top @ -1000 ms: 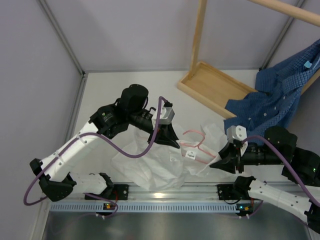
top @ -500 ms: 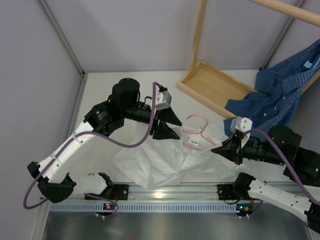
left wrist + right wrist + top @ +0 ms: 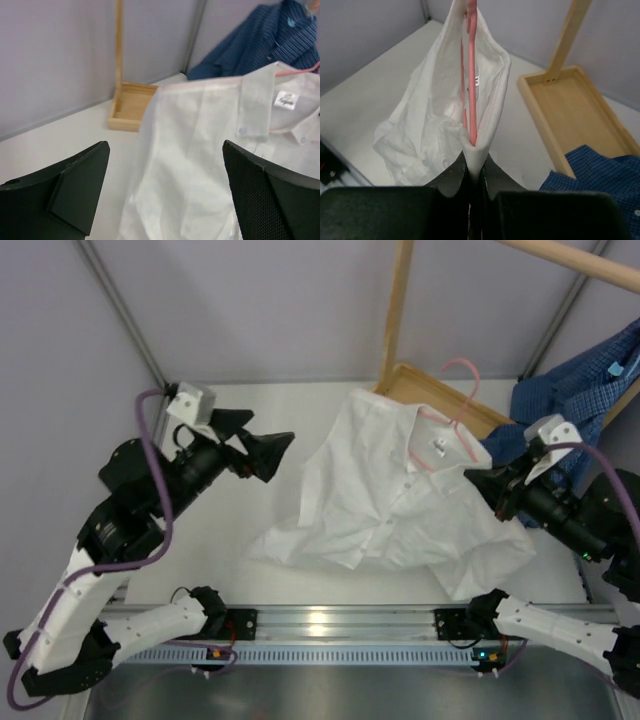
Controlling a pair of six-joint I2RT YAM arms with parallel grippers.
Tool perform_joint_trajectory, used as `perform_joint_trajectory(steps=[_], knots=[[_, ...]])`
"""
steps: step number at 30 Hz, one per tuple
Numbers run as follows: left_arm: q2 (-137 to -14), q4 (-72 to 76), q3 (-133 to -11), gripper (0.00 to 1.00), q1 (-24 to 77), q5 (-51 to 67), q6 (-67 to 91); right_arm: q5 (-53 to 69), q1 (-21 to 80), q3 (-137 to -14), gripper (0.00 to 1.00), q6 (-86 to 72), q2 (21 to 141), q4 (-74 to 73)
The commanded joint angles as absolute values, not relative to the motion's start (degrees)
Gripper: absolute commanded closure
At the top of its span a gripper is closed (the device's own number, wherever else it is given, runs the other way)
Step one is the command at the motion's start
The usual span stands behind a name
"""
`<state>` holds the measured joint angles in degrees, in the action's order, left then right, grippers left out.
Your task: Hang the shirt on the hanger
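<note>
The shirt (image 3: 380,490) looks fully on the hanger (image 3: 472,90), the right gripper (image 3: 475,167) clamped on its 3 o'clock shoulder, the left gripper (image 3: 166,150) wide open and empty.

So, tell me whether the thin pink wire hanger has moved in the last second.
Yes: the thin pink wire hanger moved up-frame and right; its hook now overlaps the light wooden tray, previously clear of it.

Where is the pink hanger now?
Right of centre in the top view, the thin pink wire hanger sits inside the white fabric shirt, held up by the right gripper.

Wooden rack (image 3: 428,400), blue checked shirt (image 3: 585,400)
</note>
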<state>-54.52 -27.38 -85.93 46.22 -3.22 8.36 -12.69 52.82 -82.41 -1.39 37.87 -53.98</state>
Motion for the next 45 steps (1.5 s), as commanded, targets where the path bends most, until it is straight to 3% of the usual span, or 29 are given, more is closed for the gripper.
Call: perform_joint_trajectory(steps=[1,5,10,15,20,24,32,45], knots=[[-46.2,-26.4,-77.9,0.02,46.1,-19.2,13.2,-29.2,53.0,-96.4,1.00,-3.0,42.9,-48.5],[-39.2,-31.1,-71.0,0.02,46.1,-21.5,14.2,-41.1,53.0,-111.3,1.00,-0.5,49.8,-49.6],[-33.1,-37.1,-66.4,0.02,46.1,-25.7,13.0,-45.5,53.0,-127.2,1.00,-3.2,60.1,-56.5],[-28.4,-35.2,-50.5,0.02,46.1,-23.4,14.6,-52.5,53.0,-118.2,1.00,-11.1,61.3,-56.7],[-29.3,-36.5,-48.2,0.02,46.1,-25.0,15.7,-58.4,52.6,-107.2,1.00,-15.3,62.2,-53.9],[-28.0,-36.5,-47.8,0.02,46.1,-25.6,16.2,-50.5,43.1,-106.3,1.00,-15.5,64.7,-49.5],[-27.3,-36.5,-47.1,0.02,43.6,-26.3,15.9,-36.8,27.6,-120.9,1.00,-14.8,77.3,-49.6],[-30.1,-35.5,-46.5,0.02,41.7,-18.6,15.8,-43.8,20.6,-141.9,1.00,-7.2,95.4,-47.1]])
